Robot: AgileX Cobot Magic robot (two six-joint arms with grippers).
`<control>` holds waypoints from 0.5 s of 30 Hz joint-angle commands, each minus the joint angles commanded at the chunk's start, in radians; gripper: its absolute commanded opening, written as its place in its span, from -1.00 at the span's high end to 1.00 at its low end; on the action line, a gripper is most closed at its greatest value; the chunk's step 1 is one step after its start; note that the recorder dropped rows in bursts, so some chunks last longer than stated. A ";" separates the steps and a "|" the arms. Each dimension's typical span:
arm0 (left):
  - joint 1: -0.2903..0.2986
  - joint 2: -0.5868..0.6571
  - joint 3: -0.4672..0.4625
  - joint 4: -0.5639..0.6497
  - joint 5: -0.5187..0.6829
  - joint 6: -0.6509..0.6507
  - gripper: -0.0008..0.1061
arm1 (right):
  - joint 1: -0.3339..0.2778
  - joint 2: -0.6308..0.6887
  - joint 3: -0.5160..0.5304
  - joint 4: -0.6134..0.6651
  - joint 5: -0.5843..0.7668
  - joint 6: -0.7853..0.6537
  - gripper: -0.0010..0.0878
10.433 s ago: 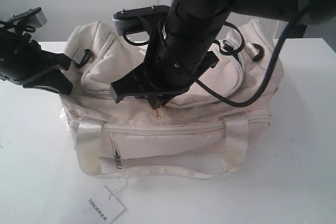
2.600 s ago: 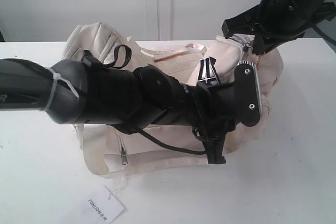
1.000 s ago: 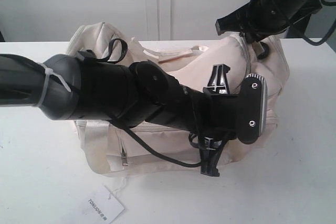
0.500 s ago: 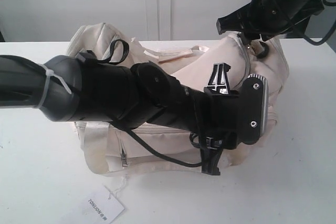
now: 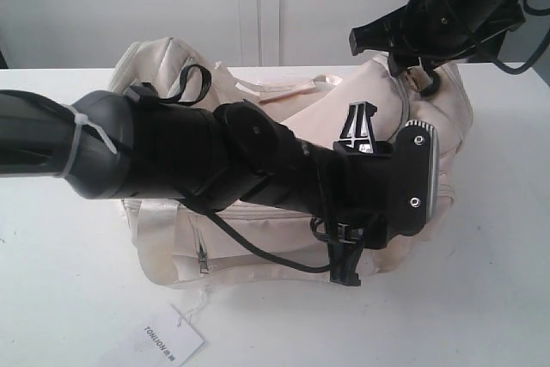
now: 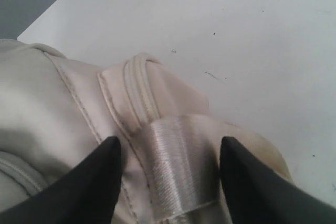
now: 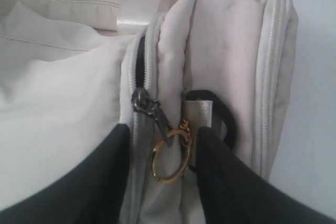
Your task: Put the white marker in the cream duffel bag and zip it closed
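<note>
- While the white marker shows in no view (presumably it is already inside), the cream duffel bag (image 5: 451, 126) lies on the white table (image 5: 69, 281), and zipping looks to be the step in hand.
- Its zipper slider (image 7: 142, 100) sits near one end of the bag, with a dark slit of open track just beyond it.
- The gold ring pull (image 7: 154, 162) hangs between the fingers of the right gripper (image 7: 163, 135), which stand apart and clamp nothing.
- The next move, on this reading, is to pinch the ring, then draw the slider along the curve over that slit.
- The left gripper (image 6: 169, 141) is spread wide astride a satin handle (image 6: 178, 166) at the bag's end, gripping nothing — possibly steadying it.
- The left arm (image 5: 172, 156) lies across the bag's front and hides much of it; a hang tag (image 5: 163, 339) lies on the table just beside the bag.
</note>
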 joint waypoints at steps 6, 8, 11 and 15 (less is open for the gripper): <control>0.000 -0.016 0.000 -0.011 0.012 -0.032 -0.14 | 0.000 0.000 0.000 0.009 -0.006 0.000 0.08; 0.000 -0.019 0.000 -0.013 0.045 -0.052 -0.14 | 0.000 0.000 0.000 0.020 -0.008 0.000 0.08; 0.000 -0.023 0.000 -0.013 0.082 -0.055 -0.14 | 0.000 0.000 0.000 0.031 -0.008 0.000 0.04; 0.000 -0.033 0.000 -0.013 0.088 -0.114 -0.14 | 0.000 0.000 0.000 0.031 -0.008 0.000 0.00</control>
